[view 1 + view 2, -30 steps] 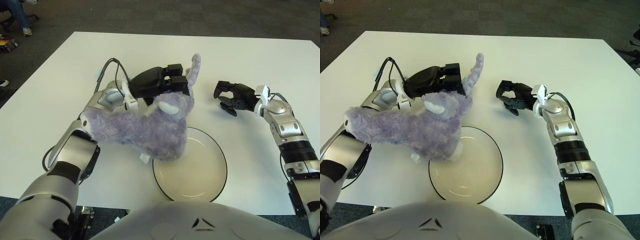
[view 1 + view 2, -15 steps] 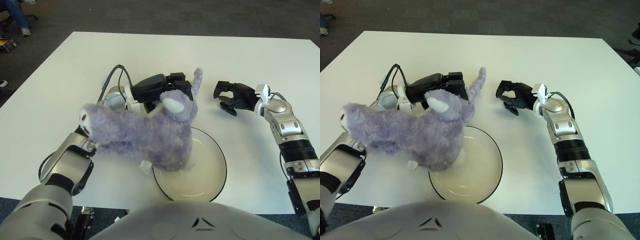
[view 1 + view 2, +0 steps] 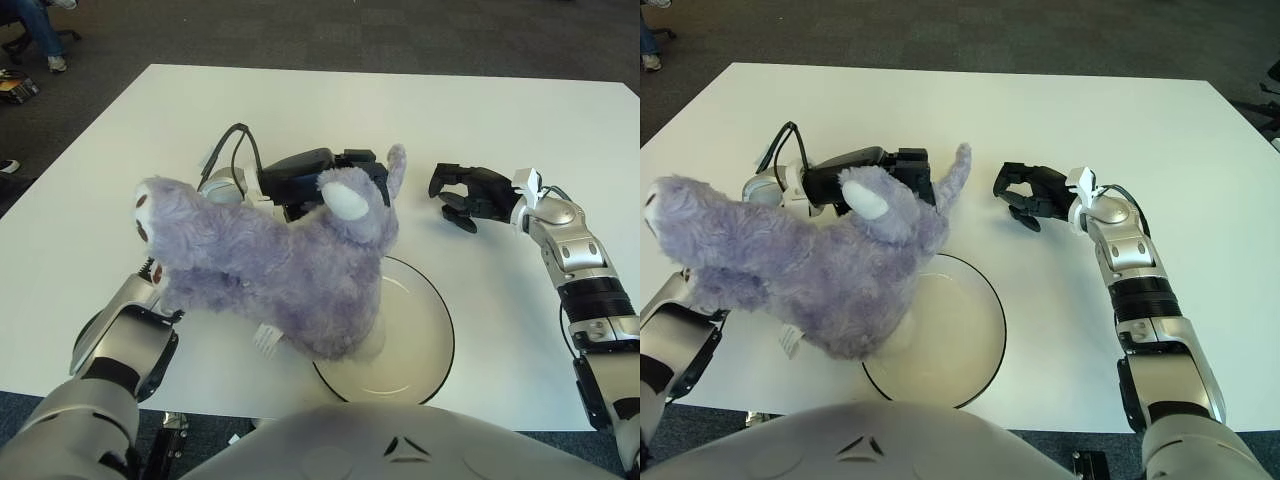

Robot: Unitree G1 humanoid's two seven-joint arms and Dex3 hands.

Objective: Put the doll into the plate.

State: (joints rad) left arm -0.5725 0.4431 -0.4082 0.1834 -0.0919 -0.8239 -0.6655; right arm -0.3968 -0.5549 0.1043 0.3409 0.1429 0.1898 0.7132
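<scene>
Now we see our left hand [image 3: 335,175] gripping the fluffy purple plush doll [image 3: 280,270] over the round white black-rimmed plate's [image 3: 425,350] left edge, not released yet, while our right hand [image 3: 465,195] hovers half-curled and empty nearby.

Doll [image 3: 280,270] lilac, white ear; plate [image 3: 420,340] cream, black-rimmed; table [image 3: 330,110] white.

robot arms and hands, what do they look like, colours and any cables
Both arms are jointed silver-grey metal shells with black bands between segments. The left hand and right hand are black, with chunky black fingers. A thin black cable loops above the left wrist. The right wrist has a small white block behind the hand.
</scene>
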